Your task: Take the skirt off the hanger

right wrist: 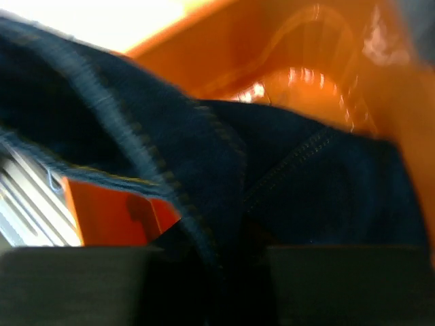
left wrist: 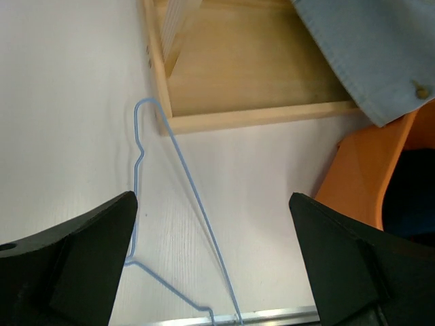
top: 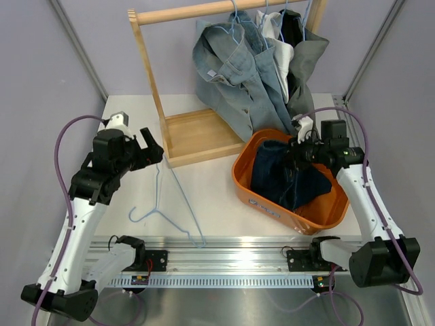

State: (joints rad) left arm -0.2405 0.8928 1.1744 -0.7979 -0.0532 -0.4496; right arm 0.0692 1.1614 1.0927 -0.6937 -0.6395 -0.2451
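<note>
Broadly, on the white table (top: 217, 187): tall pale wooden rack with round rail and tray base (top: 197, 136) at the back, hung with a light grey-blue denim jacket (top: 231, 68). Just right of that base, an orange plastic basin (top: 272, 207) holding the dark navy denim skirt (top: 279, 173) — crumpled inside, off the thin pale-blue wire hanger (left wrist: 195, 204), lying flat on the table left of the basin, well apart from it. Right gripper (top: 297, 148) at the basin's far side, pinched closed on a fold of the skirt. Left gripper (left wrist: 212, 197) hovering above the hanger — jaws spread wide.
</note>
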